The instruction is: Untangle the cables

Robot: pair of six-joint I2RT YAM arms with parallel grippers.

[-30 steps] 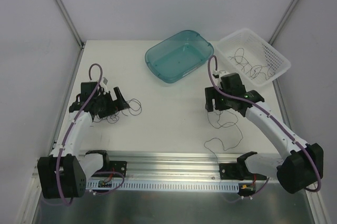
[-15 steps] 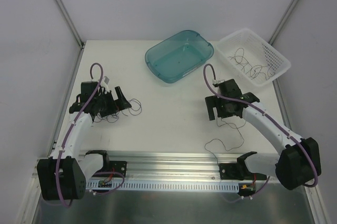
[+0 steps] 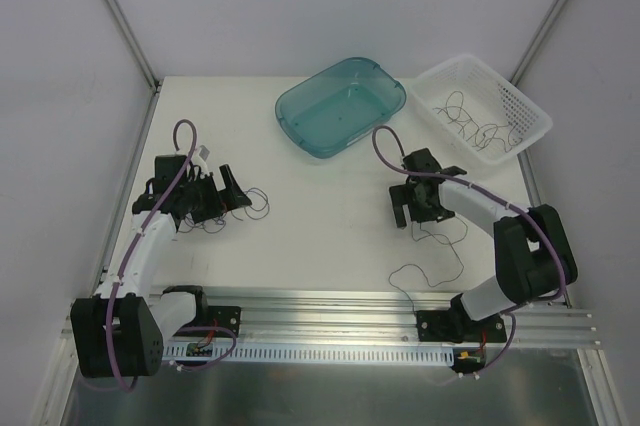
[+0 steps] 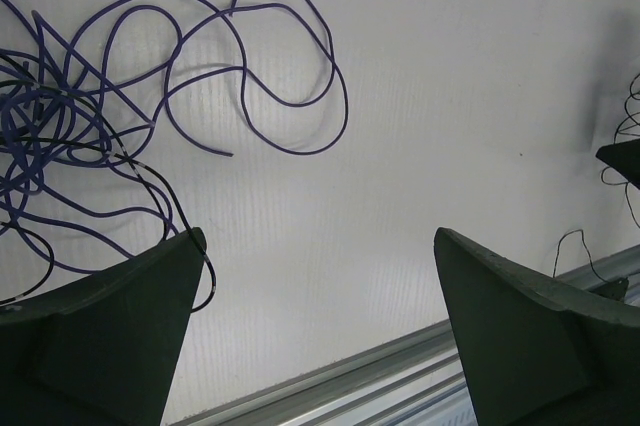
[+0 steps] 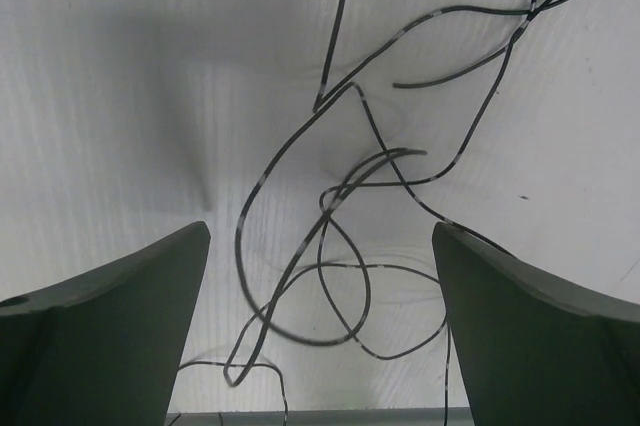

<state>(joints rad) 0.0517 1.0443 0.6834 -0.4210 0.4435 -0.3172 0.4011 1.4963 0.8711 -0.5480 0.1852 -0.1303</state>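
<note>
A tangle of thin purple and black cables (image 3: 246, 205) lies on the table just right of my left gripper (image 3: 222, 196). In the left wrist view the tangle (image 4: 60, 126) sits at the upper left, and one black strand (image 4: 172, 208) runs past the left fingertip. The left gripper (image 4: 318, 238) is open and empty. A separate black cable (image 3: 430, 251) lies loose below my right gripper (image 3: 408, 214). In the right wrist view its loops (image 5: 330, 246) lie on the table between the jaws of the open right gripper (image 5: 320, 233), and nothing is gripped.
A teal plastic bin (image 3: 340, 104) stands at the back centre. A white mesh basket (image 3: 525, 111) at the back right holds several more thin cables (image 3: 478, 128). A metal rail (image 3: 330, 304) runs along the near table edge.
My right arm has swung left and folded in, bringing its gripper over the black cable. The left arm has barely moved.
</note>
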